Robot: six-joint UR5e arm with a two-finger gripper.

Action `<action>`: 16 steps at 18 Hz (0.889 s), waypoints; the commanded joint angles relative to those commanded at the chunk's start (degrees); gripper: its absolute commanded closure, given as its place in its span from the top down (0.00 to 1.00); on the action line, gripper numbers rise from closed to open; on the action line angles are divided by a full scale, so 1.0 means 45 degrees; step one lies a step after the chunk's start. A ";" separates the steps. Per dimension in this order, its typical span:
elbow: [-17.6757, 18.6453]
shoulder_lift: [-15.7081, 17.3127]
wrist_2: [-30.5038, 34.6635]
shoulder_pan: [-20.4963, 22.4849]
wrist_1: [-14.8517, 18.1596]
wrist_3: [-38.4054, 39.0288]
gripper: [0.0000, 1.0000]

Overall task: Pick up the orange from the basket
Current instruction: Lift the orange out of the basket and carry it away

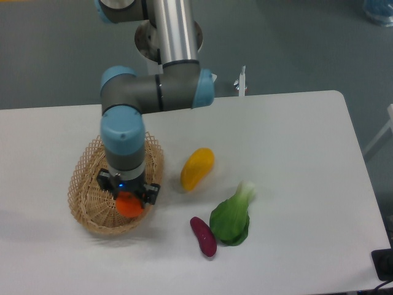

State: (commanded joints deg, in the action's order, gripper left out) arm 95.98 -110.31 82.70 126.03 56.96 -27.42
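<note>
Your end effector point(129, 198) grips the orange point(129, 203) over the basket's point(86, 184) right rim, lower left; arm pointing straight down.

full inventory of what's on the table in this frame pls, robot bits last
basket: 1, light tan wicker, left side of table.
orange: 1, bright orange, between the gripper fingers over the basket's right part.
yellow fruit: 1, yellow-orange, elongated, table centre.
leafy green vegetable: 1, green with pale stem, right of centre, near front.
purple vegetable: 1, purple, small, just left of the green one.
table: 1, white.
gripper: 1, black, closed on the orange.
arm: 1, silver and blue, over the basket.
</note>
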 joint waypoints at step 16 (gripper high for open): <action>-0.0214 0.0372 0.0469 0.3788 -0.0001 -0.4587 0.35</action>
State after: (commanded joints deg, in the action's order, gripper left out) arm 95.01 -108.63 84.81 143.07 56.95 -48.06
